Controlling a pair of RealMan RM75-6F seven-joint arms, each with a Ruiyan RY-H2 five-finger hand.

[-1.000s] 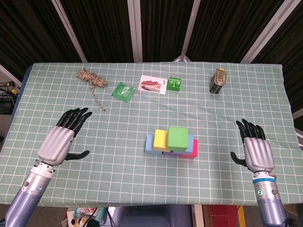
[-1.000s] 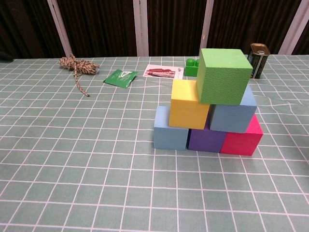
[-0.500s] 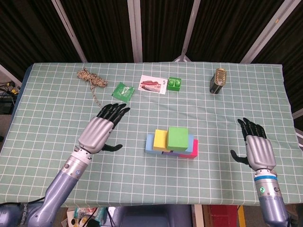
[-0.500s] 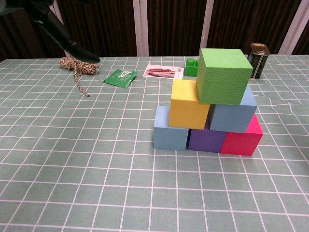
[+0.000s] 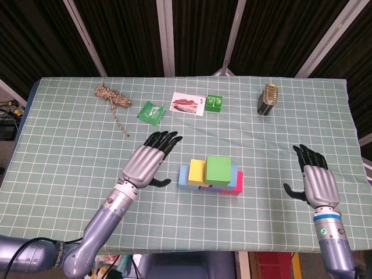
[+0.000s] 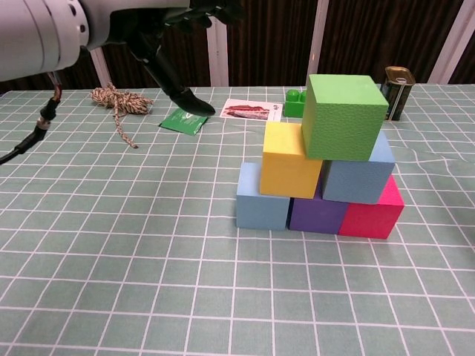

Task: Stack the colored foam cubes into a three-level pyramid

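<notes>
A stack of foam cubes stands mid-table: a light blue cube [image 6: 262,198], a purple cube [image 6: 318,213] and a pink cube [image 6: 373,214] at the bottom, a yellow cube [image 6: 289,160] and a second blue cube [image 6: 361,173] above them, and a green cube [image 6: 344,116] on top. In the head view the green cube [image 5: 218,169] caps the stack. My left hand [image 5: 149,163] hovers open just left of the stack, fingers spread, holding nothing. My right hand [image 5: 315,178] hovers open near the table's right front, well clear of the cubes.
Along the far side lie a coil of twine [image 5: 111,97], a green packet [image 5: 151,113], a printed card [image 5: 188,104], a green toy brick [image 5: 214,103] and a brass tin [image 5: 268,99]. The checked cloth [image 5: 70,145] covers the table.
My left hand has swept right from the table's left side to just beside the stack, and now shows in the chest view. The right hand and the cubes have stayed put.
</notes>
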